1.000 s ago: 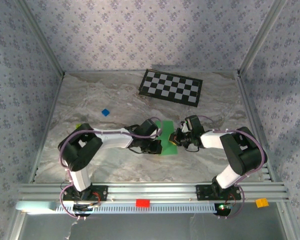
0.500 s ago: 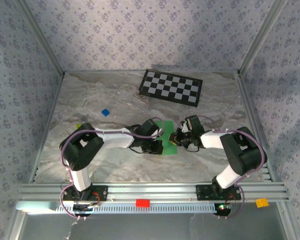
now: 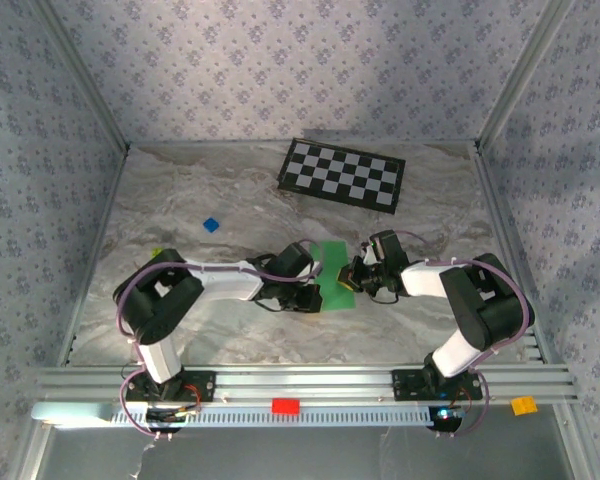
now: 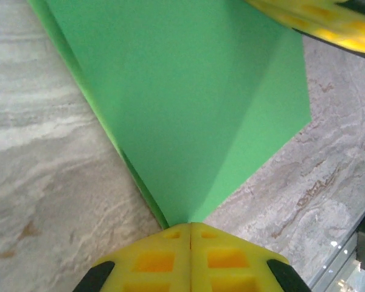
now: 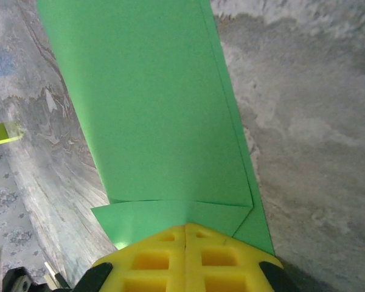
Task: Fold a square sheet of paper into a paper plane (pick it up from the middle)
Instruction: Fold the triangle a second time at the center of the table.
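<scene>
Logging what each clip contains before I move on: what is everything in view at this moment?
sheet of paper: one, bright green, partly folded, mid-table between the two grippers
checkerboard: one, black and white, flat at the far side of the table
blue block: one, blue, on the table left of centre
yellow-green block: one, yellow-green, on the table apart from the paper
red tag: one, red, on the front rail
orange tag: one, orange, right end of the front rail
table: one, grey marbled top
left gripper: one, yellow fingers, shut on the sheet's pointed corner
right gripper: one, yellow fingers, shut on the sheet's folded end
</scene>
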Robot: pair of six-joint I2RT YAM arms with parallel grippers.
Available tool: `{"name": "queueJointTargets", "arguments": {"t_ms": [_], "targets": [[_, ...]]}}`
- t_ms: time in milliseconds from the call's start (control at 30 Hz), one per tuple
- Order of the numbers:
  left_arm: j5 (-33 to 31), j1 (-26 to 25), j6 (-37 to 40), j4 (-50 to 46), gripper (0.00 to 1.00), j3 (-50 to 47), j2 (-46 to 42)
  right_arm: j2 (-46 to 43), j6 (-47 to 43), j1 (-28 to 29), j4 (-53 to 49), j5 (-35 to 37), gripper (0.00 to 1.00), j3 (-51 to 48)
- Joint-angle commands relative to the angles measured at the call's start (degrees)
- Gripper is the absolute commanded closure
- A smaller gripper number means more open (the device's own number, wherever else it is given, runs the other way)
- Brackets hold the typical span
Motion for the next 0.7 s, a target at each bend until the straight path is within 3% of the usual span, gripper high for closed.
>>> {"name": "queueJointTargets", "arguments": {"t_ms": [0,167,400,667], "targets": [[-1.4,-0.2,0.2,-1.4,0.93,1.6,-5.2,0.3,-2.3,-0.3,-4.4,2.2,0.98,0.4],[-0.7,2.2,2.0,-2.6,0.93,6.4,-3.4,-5.6,-3.6,-0.1,-6.6,2.6,0.91,1.8],[-0.3,2.7,5.5,-6.8,0.94,14.2,4.3,-14.4,-3.7,-0.3,-17.1,7.5,0.82,0.0],[-3.6,4.0,6.0,-7.4,0.94,14.7,7.8,-22.5,-0.5,1.4,-22.3,8.2,0.72,-4.8]]}}
